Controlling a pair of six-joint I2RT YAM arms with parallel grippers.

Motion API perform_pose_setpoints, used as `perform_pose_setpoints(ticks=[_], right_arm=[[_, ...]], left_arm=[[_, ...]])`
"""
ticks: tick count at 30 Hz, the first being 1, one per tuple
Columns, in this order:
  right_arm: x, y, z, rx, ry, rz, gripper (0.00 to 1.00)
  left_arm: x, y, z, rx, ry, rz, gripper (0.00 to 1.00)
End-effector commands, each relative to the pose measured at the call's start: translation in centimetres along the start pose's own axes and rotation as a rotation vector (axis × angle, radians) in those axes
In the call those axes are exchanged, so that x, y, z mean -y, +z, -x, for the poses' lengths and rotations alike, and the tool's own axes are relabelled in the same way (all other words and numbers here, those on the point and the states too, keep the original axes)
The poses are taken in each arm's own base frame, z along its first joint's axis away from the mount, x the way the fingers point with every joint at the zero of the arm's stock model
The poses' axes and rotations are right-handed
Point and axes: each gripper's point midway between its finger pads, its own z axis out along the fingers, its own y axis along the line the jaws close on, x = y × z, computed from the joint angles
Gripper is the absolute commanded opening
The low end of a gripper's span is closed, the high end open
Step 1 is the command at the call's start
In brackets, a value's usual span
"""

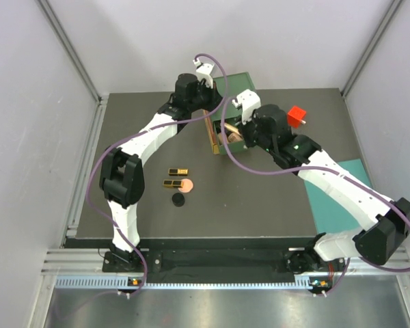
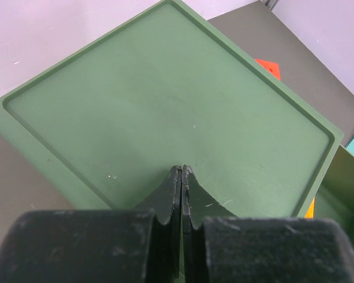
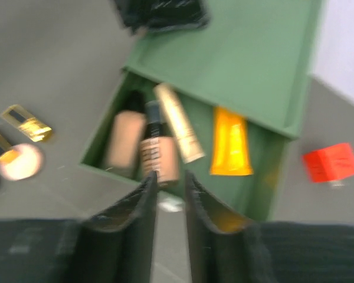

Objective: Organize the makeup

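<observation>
Pale walls enclose a dark grey tabletop [image 1: 260, 205] with a teal mat [image 1: 342, 198] at its right edge. The green drawer box [image 1: 236, 85] stands at the far centre, its drawer pulled open, and a red cube [image 1: 297, 115] sits just beside it.

**State**
- Left pincer [image 2: 182, 171]: fingers pressed together, over the box lid. Whether they touch it cannot be told.
- Right pincer [image 3: 170, 175]: fingers slightly spread with nothing between them, at the drawer's open front.
- In the drawer: first tan bottle [image 3: 125, 138], second tan bottle [image 3: 159, 154], slim peach tube [image 3: 178, 122], yellow-orange tube [image 3: 230, 142].
- On the tabletop, well apart from the box: far gold-black case [image 1: 178, 171], near gold-black case [image 1: 173, 183], round peach compact [image 1: 186, 184], black disc [image 1: 179, 199].

**Hazards (judgement)**
- Both arms converge on the box, so a careless sweep could make them collide.
- The right fingertips could catch the drawer's front wall and shove the box or jostle the bottles.
- The compact lies against the near case, so gripping either could push the other away.
- The thin disc offers little edge to pinch and may slip.

**Markings**
No brand or writing is legible. The right wrist view is blurred.
</observation>
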Motion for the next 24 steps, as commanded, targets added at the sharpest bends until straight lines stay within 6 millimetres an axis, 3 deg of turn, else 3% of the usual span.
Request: perform_pose_setpoints(ticks=[1, 3, 5, 13, 24], right_arm=[[-4.0, -0.1, -1.8, -0.027, 0.200, 0.169, 0.06], [-5.1, 0.1, -3.5, -0.063, 0.215, 0.208, 0.00], [-5.6, 0.1, -5.0, -0.090, 0.230, 0.219, 0.00], [-5.7, 1.1, -7.8, -0.131, 0.231, 0.192, 0.00], [-3.1, 4.5, -7.2, -0.117, 0.212, 0.110, 0.00]], left_arm=[[-3.2, -0.6, -12.0, -0.357, -0.076, 0.099, 0.00], [-3.1, -0.7, -11.9, -0.357, -0.080, 0.098, 0.00], [-3.1, -0.7, -11.9, -0.357, -0.080, 0.097, 0.00], [-3.0, -0.6, -12.0, -0.356, -0.085, 0.093, 0.00], [-3.1, -0.8, -12.1, -0.362, -0.077, 0.096, 0.00]])
